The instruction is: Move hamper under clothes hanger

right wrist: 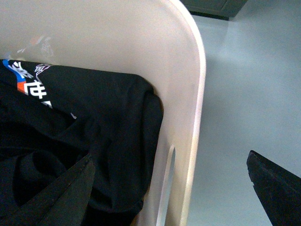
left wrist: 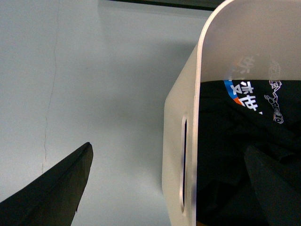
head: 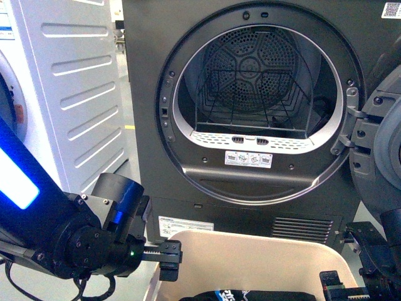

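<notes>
Beige hamper point(head: 250, 254) at 6 o'clock before dryer point(head: 263, 188); left gripper point(head: 169, 260) and right gripper point(right wrist: 169, 155) spread astride its side walls, unclamped; clothes hanger unseen, so the move looks barely begun.

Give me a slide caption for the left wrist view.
Left gripper open astride the beige hamper wall at its handle slot, black clothes inside.

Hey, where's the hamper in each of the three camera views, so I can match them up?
Front view: the hamper sits bottom centre, before the dryer.
Left wrist view: the hamper shows one slotted wall, straddled by the left gripper.
Right wrist view: the hamper shows its other slotted wall, straddled by the right gripper.
Shared landmark: the black printed garment inside it.
</notes>
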